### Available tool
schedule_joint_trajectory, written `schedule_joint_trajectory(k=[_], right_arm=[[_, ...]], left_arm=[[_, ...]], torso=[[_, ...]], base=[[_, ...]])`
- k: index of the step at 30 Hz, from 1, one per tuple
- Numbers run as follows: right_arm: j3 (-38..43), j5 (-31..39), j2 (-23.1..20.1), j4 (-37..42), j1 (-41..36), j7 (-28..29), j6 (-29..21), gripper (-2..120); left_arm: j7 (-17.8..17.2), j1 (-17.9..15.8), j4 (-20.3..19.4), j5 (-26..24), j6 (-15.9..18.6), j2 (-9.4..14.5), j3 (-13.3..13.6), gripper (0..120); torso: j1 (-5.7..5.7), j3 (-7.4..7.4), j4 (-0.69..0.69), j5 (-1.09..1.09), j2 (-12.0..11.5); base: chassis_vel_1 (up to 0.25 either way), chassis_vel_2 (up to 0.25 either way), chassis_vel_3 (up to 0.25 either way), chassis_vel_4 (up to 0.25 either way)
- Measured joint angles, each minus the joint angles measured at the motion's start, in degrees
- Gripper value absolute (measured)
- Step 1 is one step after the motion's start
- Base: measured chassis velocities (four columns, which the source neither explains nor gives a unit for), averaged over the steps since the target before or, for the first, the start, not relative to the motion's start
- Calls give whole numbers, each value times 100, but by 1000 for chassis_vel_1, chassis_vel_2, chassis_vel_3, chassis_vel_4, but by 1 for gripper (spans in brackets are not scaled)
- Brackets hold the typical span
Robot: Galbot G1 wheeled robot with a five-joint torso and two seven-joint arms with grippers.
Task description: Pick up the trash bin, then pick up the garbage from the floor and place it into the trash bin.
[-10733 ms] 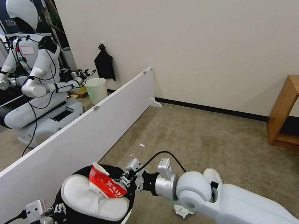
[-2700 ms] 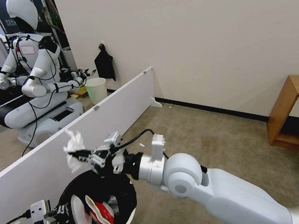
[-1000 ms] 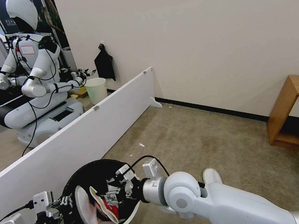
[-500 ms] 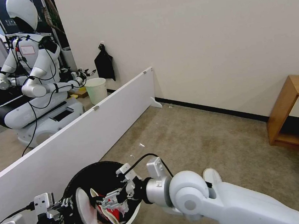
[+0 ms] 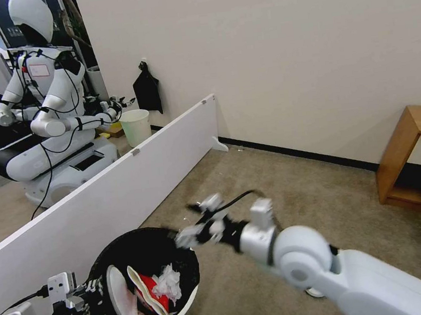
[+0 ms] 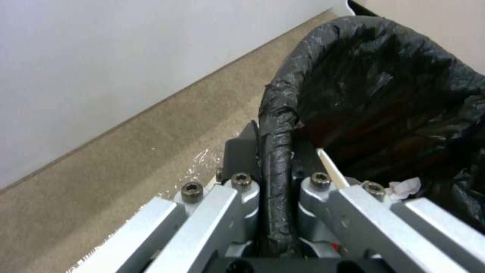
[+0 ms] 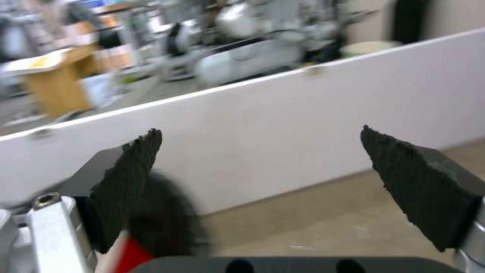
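Your left pincer [image 6: 277, 178] clamps the bin [image 5: 184, 314] rim at lower left; tissue [image 5: 167, 284], cup [image 5: 151, 289] and slipper [image 5: 116, 297] lie inside. Your right pincer [image 5: 193, 223] gapes wide, empty, just above its far rim

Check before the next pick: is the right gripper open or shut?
Open: the right gripper's pads stand wide apart, nothing between.

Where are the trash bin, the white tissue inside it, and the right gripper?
trash bin [image 5: 183, 254]: head view, black-lined rim on the right side.
white tissue [image 5: 167, 283]: head view, middle of the crumpled wad.
right gripper [image 7: 263, 178]: right wrist view, midway between the open jaws.
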Motion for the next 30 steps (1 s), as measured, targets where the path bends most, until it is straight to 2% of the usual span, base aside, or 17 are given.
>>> schedule_joint_trajectory(k=[1,2,4,7,9,10,11,12,14,21,24,30], right_arm=[[587,-143,-58,6,-462,132,2,100],[587,-143,-58,6,-462,132,2,100],[1422,-339,-72,34,-1236,311,-111,100],[1754,-487,-70,40,-1535,355,-160,100],[2549,-1064,-34,-12,-2286,387,-272,100],[2549,-1064,-34,-12,-2286,387,-272,100],[2919,-1360,20,-64,-2674,424,-341,100],[2919,-1360,20,-64,-2674,424,-341,100],[3339,-1761,170,-180,-3169,478,-390,100],[3748,-2074,438,-470,-3791,412,-321,100],[3812,-2276,488,-748,-3872,265,-133,100],[3804,-2489,712,-1407,-3702,-121,-288,100]], left_arm=[[4,-24,28,2,0,-3,-8,4],[4,-24,28,2,0,-3,-8,4],[13,-31,63,10,0,-19,-10,4],[17,-28,68,18,0,-24,-1,4],[22,-26,71,32,0,-29,16,4],[22,-26,71,32,0,-29,16,4],[25,-35,71,31,-2,-40,7,4],[25,-35,71,31,-2,-40,7,4],[40,-28,88,30,-7,-42,-12,4],[40,-43,105,26,-16,-25,-8,4],[38,-35,100,23,-16,-37,-1,4],[36,8,83,24,-20,-58,-10,4]], torso=[[0,0,0,-1,0],[0,0,0,-1,0],[0,0,-2,1,0],[0,0,2,-1,0],[0,-1,2,0,0],[0,-1,2,0,0],[0,0,1,-2,0],[0,0,1,-2,0],[0,0,1,0,0],[0,-1,1,-2,0],[0,0,1,-1,0],[0,0,3,-2,0]], base=[[0,0,0,0],[0,0,0,0],[0,0,0,0],[0,0,0,0],[0,0,0,0],[0,0,0,0],[0,0,0,0],[0,0,0,0],[0,0,0,0],[0,0,0,0],[0,0,0,0],[0,0,0,0]])
